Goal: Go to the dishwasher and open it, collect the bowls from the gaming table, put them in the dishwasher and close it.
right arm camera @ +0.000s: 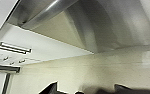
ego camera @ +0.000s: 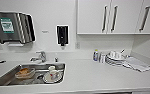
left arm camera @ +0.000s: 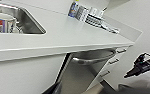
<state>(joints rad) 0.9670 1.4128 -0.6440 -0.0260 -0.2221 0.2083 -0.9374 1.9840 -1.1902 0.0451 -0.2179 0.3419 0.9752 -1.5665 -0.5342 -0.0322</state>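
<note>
The dishwasher [left arm camera: 78, 75] sits under the white counter [left arm camera: 66, 35], its grey steel front facing me, with a bar handle [left arm camera: 96, 54] across the top. None of its inside is visible. The steel front [right arm camera: 111, 22] and the handle [right arm camera: 48, 12] loom large and close in the right wrist view. My right gripper [right arm camera: 83, 91] hangs low before it, open, its dark fingertips [right arm camera: 49, 89] apart with nothing between them. Dark parts of my left gripper [left arm camera: 81, 91] lie below the steel front. The bowls and the gaming table are out of view.
A steel sink [ego camera: 6, 80] holds a mug [ego camera: 52, 72], a plate and a container of orange food. Stacked plates [ego camera: 114, 60], a small bottle [ego camera: 95, 55] and a cloth [ego camera: 137, 64] sit on the counter at right. White drawers [right arm camera: 28, 53] flank the dishwasher. Wall cabinets [ego camera: 111, 16] hang above.
</note>
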